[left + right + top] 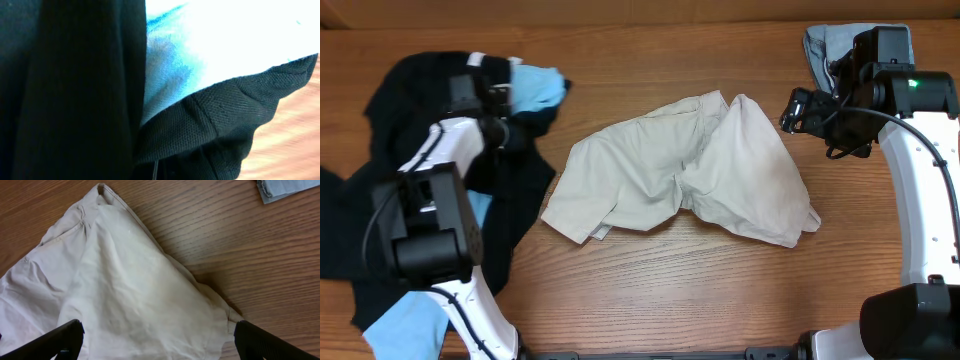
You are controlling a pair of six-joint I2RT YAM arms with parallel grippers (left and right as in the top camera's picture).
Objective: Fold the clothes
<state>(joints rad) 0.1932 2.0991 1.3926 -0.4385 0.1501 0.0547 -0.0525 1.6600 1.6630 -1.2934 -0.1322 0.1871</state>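
Observation:
The beige khaki shorts lie crumpled in the middle of the table. They fill the left and lower part of the right wrist view. My right gripper hovers at their far right edge, its fingers wide open and empty. A black garment spreads over the left side, with a light-blue shirt on it. My left gripper is over this pile. Its view shows black cloth and blue cloth, with the wooden table at the right edge, and its fingers are hidden. Pale denim shorts lie at the far right corner.
Bare wooden table shows in front of the khaki shorts and between them and the denim. More light-blue cloth lies at the front left under the left arm's base.

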